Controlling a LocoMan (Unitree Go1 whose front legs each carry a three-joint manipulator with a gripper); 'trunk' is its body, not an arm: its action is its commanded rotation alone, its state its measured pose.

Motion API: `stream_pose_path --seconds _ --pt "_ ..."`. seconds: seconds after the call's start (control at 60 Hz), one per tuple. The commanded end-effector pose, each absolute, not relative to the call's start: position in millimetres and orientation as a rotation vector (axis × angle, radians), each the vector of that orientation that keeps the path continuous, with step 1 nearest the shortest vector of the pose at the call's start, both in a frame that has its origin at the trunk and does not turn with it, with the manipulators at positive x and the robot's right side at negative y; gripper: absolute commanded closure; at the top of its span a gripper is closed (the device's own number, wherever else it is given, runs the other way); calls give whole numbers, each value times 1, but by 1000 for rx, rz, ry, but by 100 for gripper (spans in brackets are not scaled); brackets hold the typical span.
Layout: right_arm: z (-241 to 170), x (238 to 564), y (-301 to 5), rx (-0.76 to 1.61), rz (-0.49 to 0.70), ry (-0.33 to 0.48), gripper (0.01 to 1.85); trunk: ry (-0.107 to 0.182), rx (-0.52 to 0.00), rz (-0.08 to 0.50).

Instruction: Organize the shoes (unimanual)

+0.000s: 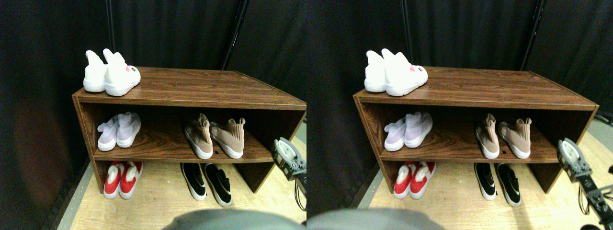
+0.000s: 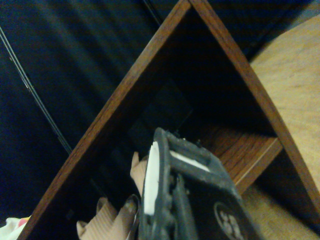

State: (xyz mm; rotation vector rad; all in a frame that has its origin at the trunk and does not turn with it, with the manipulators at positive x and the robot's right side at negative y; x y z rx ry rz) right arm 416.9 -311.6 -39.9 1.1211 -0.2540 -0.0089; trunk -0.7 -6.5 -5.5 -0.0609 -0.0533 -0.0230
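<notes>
A pair of tan knit high shoes stands on the right of the rack's middle shelf, one point(image 1: 198, 137) angled beside the other point(image 1: 231, 139). Below them on the floor stands a pair of black slip-ons point(image 1: 207, 182) with white soles. My right gripper point(image 1: 286, 153) hovers just off the shelf's front right corner, apart from the tan pair, with nothing visibly in it. In the wrist view the dark jaw with a white pad point(image 2: 152, 182) points into the rack, and the tan shoes' cuffs point(image 2: 107, 220) show beside it.
The brown wooden rack point(image 1: 201, 86) carries a white pair point(image 1: 111, 74) on its top left, a lavender pair point(image 1: 119, 130) on the middle shelf's left and a red pair point(image 1: 122, 178) on the floor beneath. Dark curtains hang behind. Light wood floor point(image 1: 158, 201) lies in front.
</notes>
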Motion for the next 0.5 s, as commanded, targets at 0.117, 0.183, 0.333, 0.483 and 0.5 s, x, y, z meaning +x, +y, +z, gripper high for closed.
stream_pose_path --seconds 0.117,0.183,0.333,0.483,0.5 --pt "-42 447 -317 1061 -25 -266 180 -56 -96 -15" --pt "-49 460 -319 1128 -48 -244 180 -54 -98 -11" --pt "-64 481 -321 1199 -100 -206 180 -54 -99 -7" --pt "-77 498 -320 1204 -129 -173 180 -52 -108 5" --pt "-78 499 -320 1208 -138 -176 180 -52 -108 5"
